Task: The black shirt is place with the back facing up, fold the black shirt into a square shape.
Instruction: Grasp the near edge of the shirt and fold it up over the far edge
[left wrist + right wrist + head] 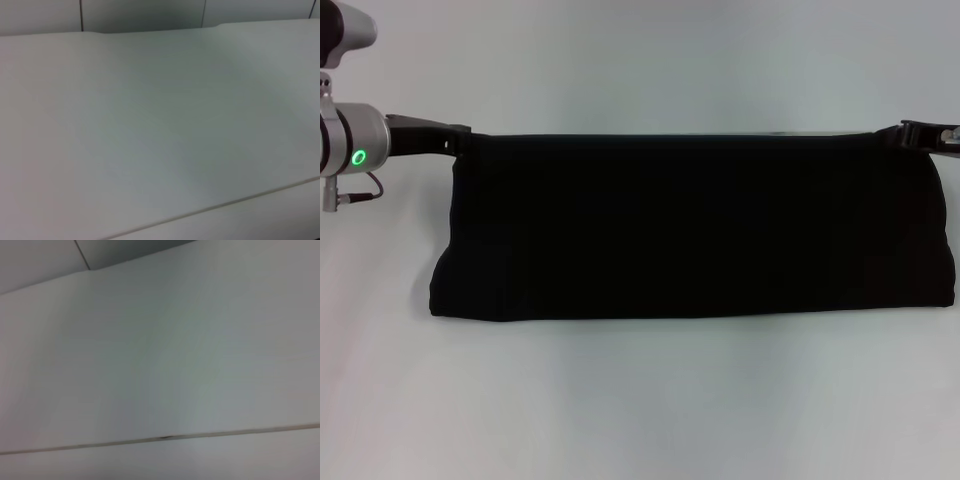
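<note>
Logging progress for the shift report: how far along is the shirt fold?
Partway. The black shirt already forms a long band with its far edge raised above the white table, so a lengthwise fold looks done. In hand: the left gripper and right gripper sit at its far corners. Left: folding the band crosswise into a square.

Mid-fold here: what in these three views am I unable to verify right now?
- Left hand: in the head view its tips meet the corner of the large plain black soft-fabric shirt, so the grip is unclear.
- Right hand: same at the other corner, and the frame edge cuts off the arm.
- Shirt layers and any lettering: lost in uniform black.
- Both wrist views: only the white table, no fingers or cloth.
</note>
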Controlling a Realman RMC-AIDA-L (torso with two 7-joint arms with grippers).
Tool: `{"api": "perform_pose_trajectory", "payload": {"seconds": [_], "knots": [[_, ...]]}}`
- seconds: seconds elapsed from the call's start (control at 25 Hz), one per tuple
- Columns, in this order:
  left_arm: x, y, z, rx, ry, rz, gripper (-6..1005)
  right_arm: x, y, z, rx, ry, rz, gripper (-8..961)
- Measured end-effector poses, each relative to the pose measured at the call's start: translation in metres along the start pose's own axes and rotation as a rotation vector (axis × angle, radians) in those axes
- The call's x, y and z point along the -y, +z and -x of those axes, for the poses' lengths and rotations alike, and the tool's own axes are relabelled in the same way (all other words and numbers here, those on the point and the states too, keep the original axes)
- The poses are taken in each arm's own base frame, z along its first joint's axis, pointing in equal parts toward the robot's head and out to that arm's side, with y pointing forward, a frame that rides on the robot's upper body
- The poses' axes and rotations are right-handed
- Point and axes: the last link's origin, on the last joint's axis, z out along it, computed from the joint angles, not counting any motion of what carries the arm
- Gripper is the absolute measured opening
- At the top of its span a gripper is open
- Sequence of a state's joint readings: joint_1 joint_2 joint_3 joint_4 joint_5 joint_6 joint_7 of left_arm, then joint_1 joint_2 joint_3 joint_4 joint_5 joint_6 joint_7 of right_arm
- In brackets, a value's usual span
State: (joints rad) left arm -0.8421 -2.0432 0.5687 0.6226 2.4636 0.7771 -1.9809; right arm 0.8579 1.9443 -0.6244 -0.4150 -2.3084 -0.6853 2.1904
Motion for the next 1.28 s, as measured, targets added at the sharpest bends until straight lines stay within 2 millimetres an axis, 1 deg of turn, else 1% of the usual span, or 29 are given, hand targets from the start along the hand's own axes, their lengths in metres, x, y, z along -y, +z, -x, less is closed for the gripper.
{"api": "perform_pose_trajectory", "payload": {"seconds": [0.52,1.28], "knots": [[0.0003,0.0005,0.0009,0.0,-0.005,-0.004,0,-0.0003,0.0033,-0.001,-0.003,-0.028,-0.026,56],[-0.0012,0.0012,0.002,0.002,-0.011,-0.001,0,-0.0069,0.0054,0.0047,-0.004,-0.069,-0.018,66]]}}
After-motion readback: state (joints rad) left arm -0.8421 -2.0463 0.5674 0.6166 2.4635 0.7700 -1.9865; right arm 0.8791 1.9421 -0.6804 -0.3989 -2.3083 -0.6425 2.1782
